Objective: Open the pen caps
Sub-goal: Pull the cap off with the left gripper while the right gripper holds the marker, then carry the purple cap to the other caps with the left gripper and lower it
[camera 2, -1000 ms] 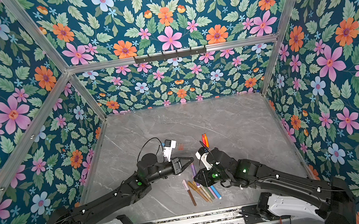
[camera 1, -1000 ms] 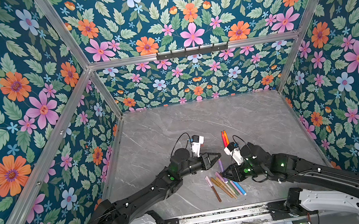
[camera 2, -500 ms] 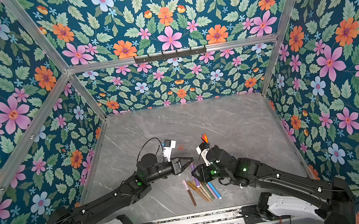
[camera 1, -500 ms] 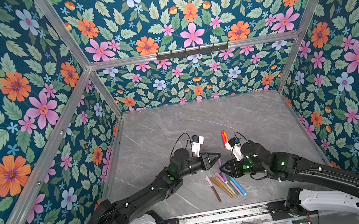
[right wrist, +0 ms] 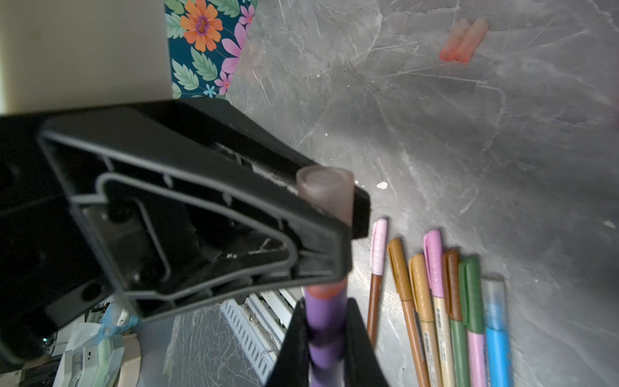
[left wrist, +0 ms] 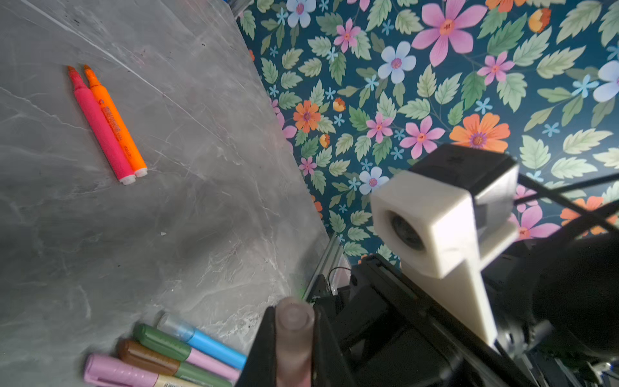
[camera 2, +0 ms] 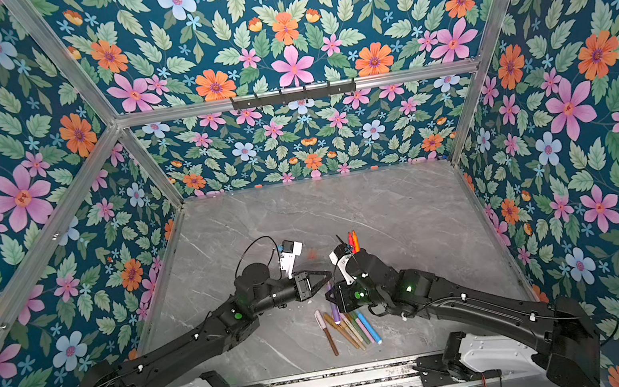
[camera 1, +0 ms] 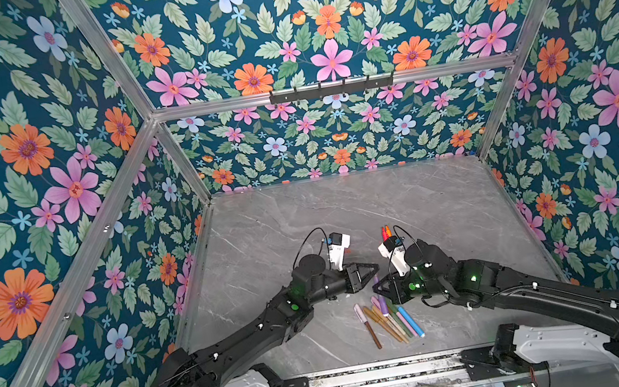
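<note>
Tip to tip over the middle of the desk (camera 1: 344, 214), that was how the two arms stood. The left fingers (camera 1: 368, 269) were clamped tight on the cap (right wrist: 325, 192), a cloudy pale tube poking clear of their edge. The right fingers (right wrist: 294, 345) pinched the purple pen (right wrist: 326, 321) from both sides, just beside that grip. The join of cap and pen was hidden behind the left fingers, so it could not be told whether the cap was off. In both top views a good length of the purple barrel showed.

Near the front edge lay a row of capped pens (camera 1: 388, 318), their ends cut off in the wrist views. The red and orange pens (left wrist: 107, 124) lay bare-tipped, side by side, half hidden by the right wrist camera (camera 1: 392, 257) from above. Two loose caps (right wrist: 465, 40) lay touching, blurred.
</note>
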You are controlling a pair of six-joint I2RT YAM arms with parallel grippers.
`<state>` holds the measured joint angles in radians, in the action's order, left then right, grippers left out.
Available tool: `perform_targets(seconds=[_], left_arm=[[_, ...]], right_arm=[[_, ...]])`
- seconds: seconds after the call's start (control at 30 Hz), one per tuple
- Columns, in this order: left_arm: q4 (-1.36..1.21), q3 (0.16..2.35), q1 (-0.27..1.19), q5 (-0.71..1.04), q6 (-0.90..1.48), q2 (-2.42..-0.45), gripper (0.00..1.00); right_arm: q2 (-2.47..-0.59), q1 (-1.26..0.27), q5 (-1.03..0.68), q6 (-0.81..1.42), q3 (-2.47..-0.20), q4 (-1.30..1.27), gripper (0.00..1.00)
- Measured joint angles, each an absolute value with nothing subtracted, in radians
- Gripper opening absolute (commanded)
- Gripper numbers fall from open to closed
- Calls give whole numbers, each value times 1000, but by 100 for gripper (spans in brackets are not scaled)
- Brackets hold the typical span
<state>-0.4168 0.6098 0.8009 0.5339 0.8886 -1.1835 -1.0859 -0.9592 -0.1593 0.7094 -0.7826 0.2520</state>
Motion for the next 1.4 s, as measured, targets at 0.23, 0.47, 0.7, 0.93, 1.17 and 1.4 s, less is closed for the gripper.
perform_targets(seconds=[0.23, 0.47, 0.7, 0.93, 1.17, 1.4], left_arm=[[-333, 789, 540, 547, 801, -1206, 0], [-344, 773, 510, 590, 805, -1246, 0], [-339, 755, 497, 603, 802, -1242, 0], [-319, 754, 487, 603, 777, -1265, 0], [-183, 842, 460, 580, 672, -1335, 0], [-68, 928, 450, 550, 583, -1464, 0]], right_arm=[[-1081, -1000, -180, 757, -714, 243, 0], [-1058, -1004, -175, 768, -702, 253, 0], [-1076, -1004, -160, 768, -704, 260, 0], [-1017, -1004, -123, 779, -670, 302, 0], [-956, -1003, -59, 788, -628, 344, 0], [-943, -990, -26, 787, -626, 372, 0]])
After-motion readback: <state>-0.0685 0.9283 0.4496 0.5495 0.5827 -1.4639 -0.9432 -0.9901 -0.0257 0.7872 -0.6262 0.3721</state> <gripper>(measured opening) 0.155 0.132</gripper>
